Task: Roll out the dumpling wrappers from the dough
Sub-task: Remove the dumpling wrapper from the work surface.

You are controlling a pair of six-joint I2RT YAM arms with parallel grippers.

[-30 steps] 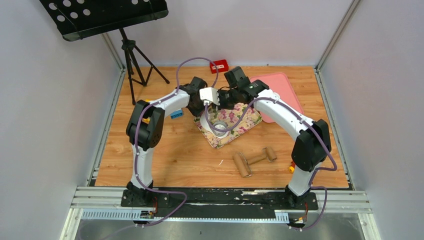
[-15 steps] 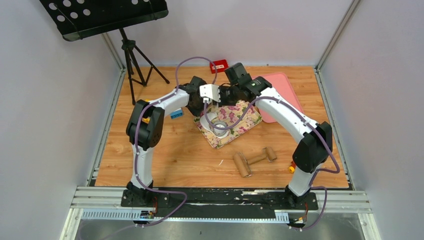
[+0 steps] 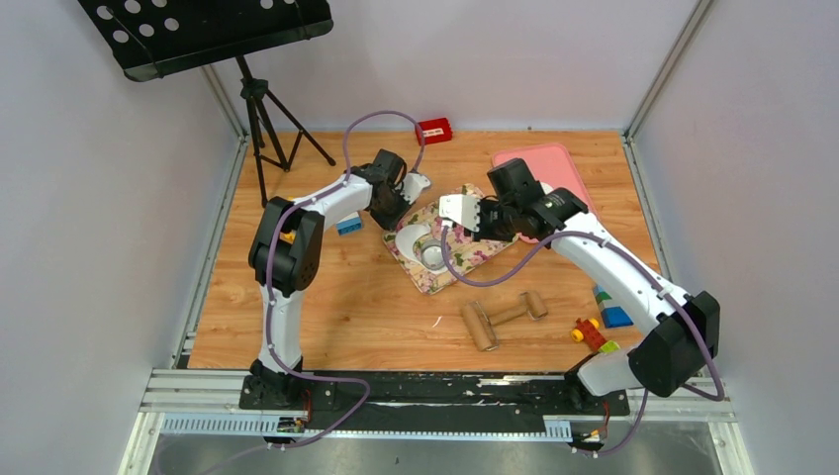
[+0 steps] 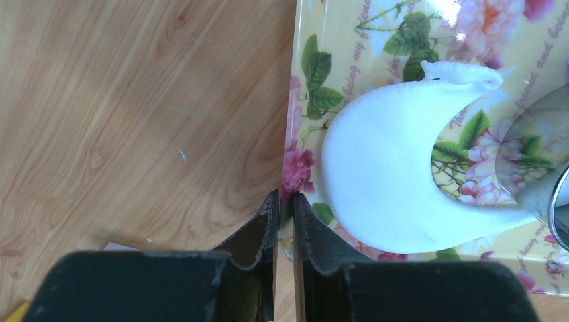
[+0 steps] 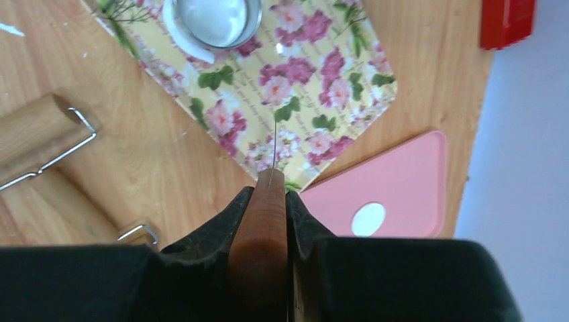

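Left wrist view: left gripper (image 4: 286,198) parted by only a thin slit, nothing between the fingers (image 4: 263,225). Tips hang over the left edge of a flowered mat (image 4: 349,40), where it meets the wooden table (image 4: 134,100). Just past the tips, on the mat, lies the dough (image 4: 382,174): a flat white crescent with a round bite cut from its right side and a small lump at its upper tip. A metal ring cutter (image 4: 545,111) sits in that bite at the frame's right edge.

Right wrist view: right gripper (image 5: 270,194) clamped on a brown wooden handle (image 5: 268,231). A thin metal blade (image 5: 274,144), seen edge-on, runs forward from the handle. It is held above the near corner of the mat; whether the blade touches the mat I cannot tell. At the far end of the mat the ring cutter is filled with white. To the right lies a pink tray (image 5: 409,174) with one round white wrapper (image 5: 368,219) on it. To the left, a wooden rolling pin (image 5: 33,134) lies on the table. A red block (image 5: 506,20) lies top right.

Top view: both arms reach over the mat from opposite sides, the left at its far left corner, the right at its right side by the tray. The rolling pin lies nearer the bases. Coloured toy blocks (image 3: 599,327) lie beside the right arm.
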